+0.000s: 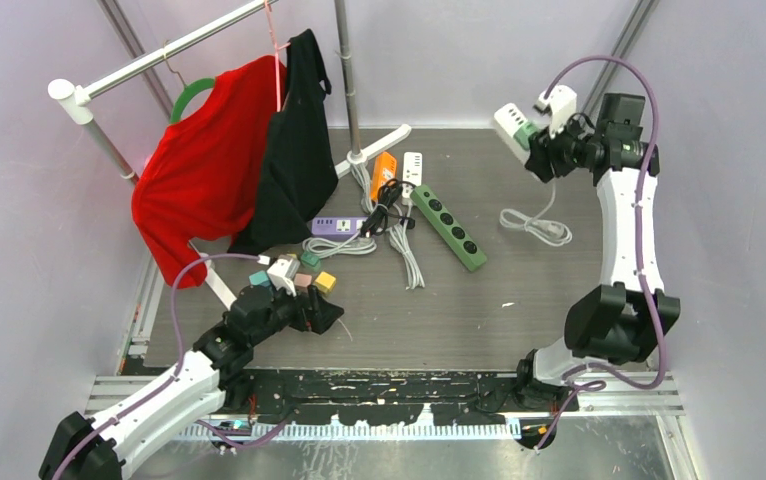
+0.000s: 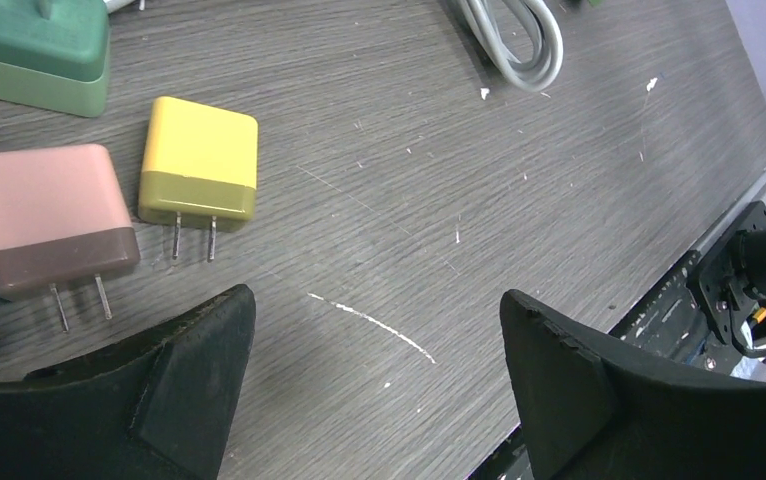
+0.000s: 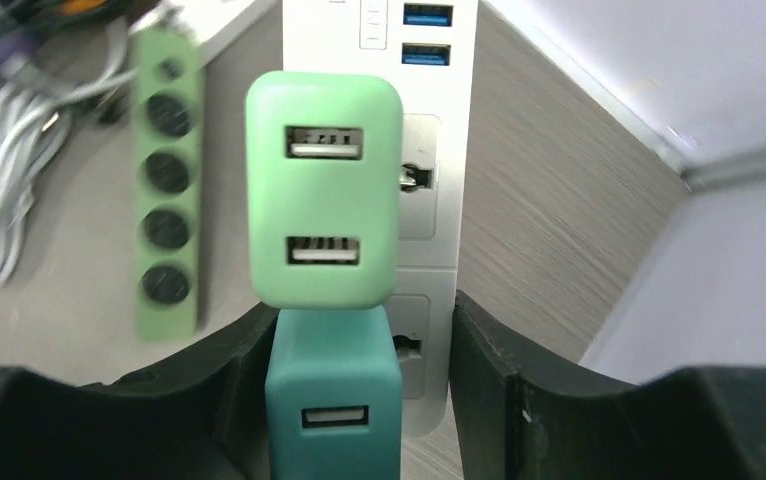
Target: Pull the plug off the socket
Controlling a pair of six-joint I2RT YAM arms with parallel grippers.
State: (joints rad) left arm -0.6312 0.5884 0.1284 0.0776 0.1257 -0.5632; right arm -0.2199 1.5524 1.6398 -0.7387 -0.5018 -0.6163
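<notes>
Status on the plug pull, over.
Left gripper open, empty. Right gripper clamped on white power strip, raised. Light green plug and teal plug seated. Nothing in the way.

Matt plastic teal plug (image 3: 334, 390), smooth white plastic socket strip (image 3: 441, 120), wood-grain table (image 3: 534, 200).

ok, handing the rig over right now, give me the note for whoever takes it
Left gripper: open, empty, low over the table.
Right gripper: closed across the white power strip, holding it up off the table with its cord hanging down.
Things: the light green adapter and the teal adapter are plugged into that strip. The yellow adapter and the pink adapter lie loose by the left gripper, prongs bare.
Done: strip lifted and presented.
Left: pull the light green and teal adapters out, probably with the left arm while the right holds the strip.
</notes>
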